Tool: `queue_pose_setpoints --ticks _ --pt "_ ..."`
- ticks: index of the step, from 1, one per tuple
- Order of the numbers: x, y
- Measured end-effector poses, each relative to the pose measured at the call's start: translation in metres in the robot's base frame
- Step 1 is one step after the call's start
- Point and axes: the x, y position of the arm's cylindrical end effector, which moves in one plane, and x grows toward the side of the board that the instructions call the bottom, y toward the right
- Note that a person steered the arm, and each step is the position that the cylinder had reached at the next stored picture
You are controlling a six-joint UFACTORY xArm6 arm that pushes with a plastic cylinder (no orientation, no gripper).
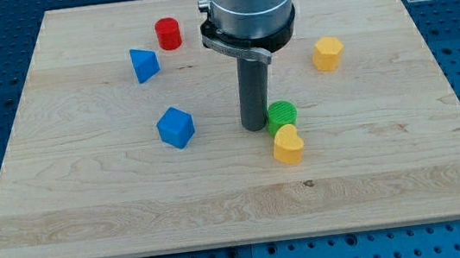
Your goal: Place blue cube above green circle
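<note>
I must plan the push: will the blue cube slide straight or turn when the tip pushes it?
The blue cube probably slides easily: it looks small, rigid, flat-based on smooth wood. It sits corner-on, so an off-centre push may turn it. My tip stands apart, beside the green circle.

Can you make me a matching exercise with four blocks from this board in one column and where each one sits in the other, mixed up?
Column one:
1. red cylinder
2. blue cube
3. yellow heart
4. yellow hexagon

Column two:
A. touching the green circle from below
B. toward the view's right, alone
C. near the view's top, right of the blue triangle
D. left of my tip

Pairs: 1-C, 2-D, 3-A, 4-B
</note>
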Motion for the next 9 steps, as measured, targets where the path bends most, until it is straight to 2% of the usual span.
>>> queue_pose_setpoints --ticks 2,4,5,8,9 --pt "0.001 -0.058" --pt "0.039 -0.074" --pt "0.041 -0.099" --pt "0.041 -0.099" --pt "0.014 -0.128"
